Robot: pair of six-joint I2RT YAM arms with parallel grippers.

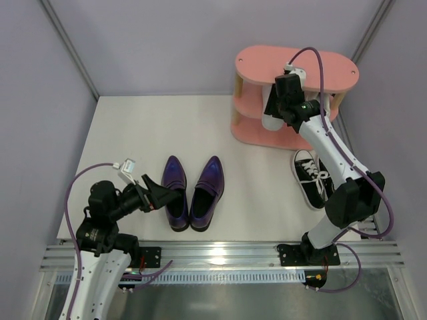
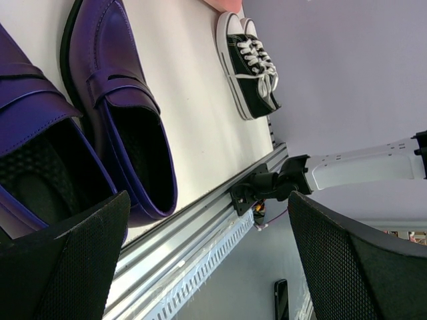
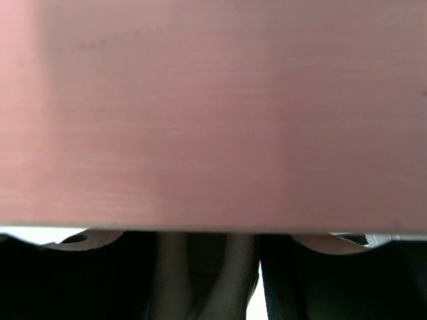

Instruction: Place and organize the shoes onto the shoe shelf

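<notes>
Nothing readable is found here, tbh. No brand or size mark can be made out on the purple loafers (image 2: 120, 100) or on their insoles. The black sneakers (image 2: 250, 67) are shown too small for any logo to be read. A few tiny dark marks are seen on the white arm link (image 2: 360, 170) in the left wrist view, but they can't be read as letters or numbers. The right wrist view is mostly filled by a blurred pink shelf board (image 3: 213, 113), and no lettering can be picked out on it.
</notes>
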